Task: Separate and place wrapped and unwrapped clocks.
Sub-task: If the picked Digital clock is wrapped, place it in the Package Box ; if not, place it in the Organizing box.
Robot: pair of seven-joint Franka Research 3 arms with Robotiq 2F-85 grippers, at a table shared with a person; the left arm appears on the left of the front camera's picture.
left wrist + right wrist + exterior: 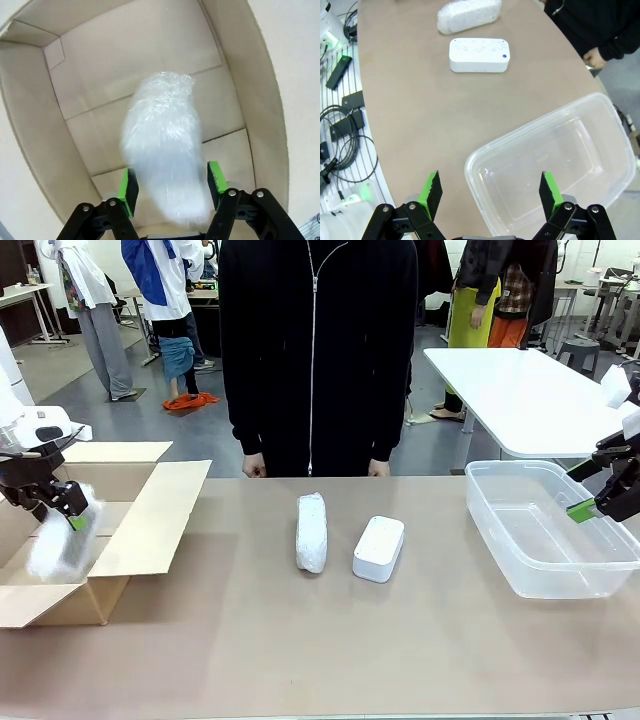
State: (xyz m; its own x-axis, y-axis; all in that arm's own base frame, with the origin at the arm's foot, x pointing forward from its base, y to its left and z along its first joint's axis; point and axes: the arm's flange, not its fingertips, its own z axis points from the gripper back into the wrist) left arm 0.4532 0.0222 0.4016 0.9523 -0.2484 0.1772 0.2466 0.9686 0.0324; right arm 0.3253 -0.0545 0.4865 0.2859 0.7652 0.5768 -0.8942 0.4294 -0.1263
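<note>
The left end effector (72,515) hung over the open cardboard box (150,505) at the left end of the table (300,640), its jaws parted and gripping nothing. A bubble-wrapped bundle (165,145) showed as a blur between and below its green pads (128,190), inside the box's walls, with the pads just clear of its sides; whether it touched the box floor could not be told. A second wrapped bundle (311,532) lay on the table near the middle, its long side running away from the robot. Just beside it, to the right and not touching, lay the bare white clock (379,548), a rounded block lying flat. The right end effector (491,192) hovered over the near edge of the clear plastic tub (490,502) at the table's right end, jaws spread wide and holding nothing. A person (318,340) in a dark zipped jacket stood at the far side, hands down at the table's edge.
</note>
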